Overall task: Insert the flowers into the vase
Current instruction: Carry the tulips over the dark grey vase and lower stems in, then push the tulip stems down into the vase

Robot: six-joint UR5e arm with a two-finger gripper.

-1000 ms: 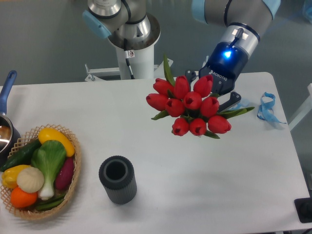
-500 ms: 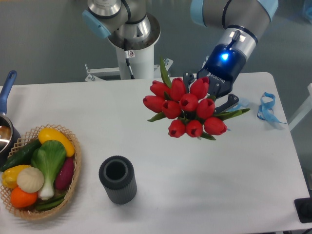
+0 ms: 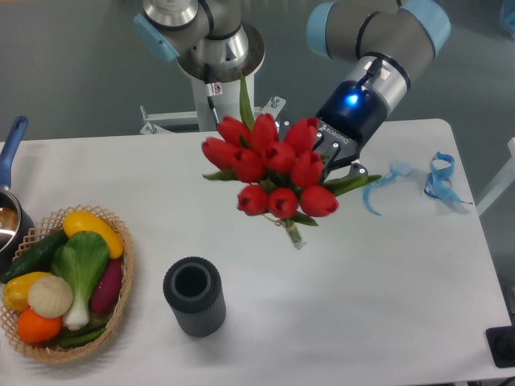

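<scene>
Camera view: my fingers [image 3: 328,161] closed on the flowers [image 3: 269,170], bunch held above the bench [image 3: 386,273]; arm reaches down-left; vase [image 3: 194,296] stands apart below-left.

You see:
- Red artificial tulip heads in one bunch [image 3: 269,169]: ten countable, some overlapping.
- Dark grey ribbed cylindrical vase [image 3: 194,296]: one.
- Woven wicker basket [image 3: 122,299]: one.
- Toy vegetables in basket: about eight — yellow pepper [image 3: 93,229], second yellow piece [image 3: 19,289], green-and-white bok choy [image 3: 79,273], white garlic bulb [image 3: 50,296], orange round piece [image 3: 38,326], purple eggplant [image 3: 108,286], dark green cucumber [image 3: 34,256], green piece at basket's bottom [image 3: 80,337]; exact count unclear.
- Light blue ribbon pieces [image 3: 439,178]: two.
- Blue-handled pot at left edge [image 3: 10,153]: one.
- Robot arms: two; black two-finger gripper [image 3: 322,165]: one.
</scene>
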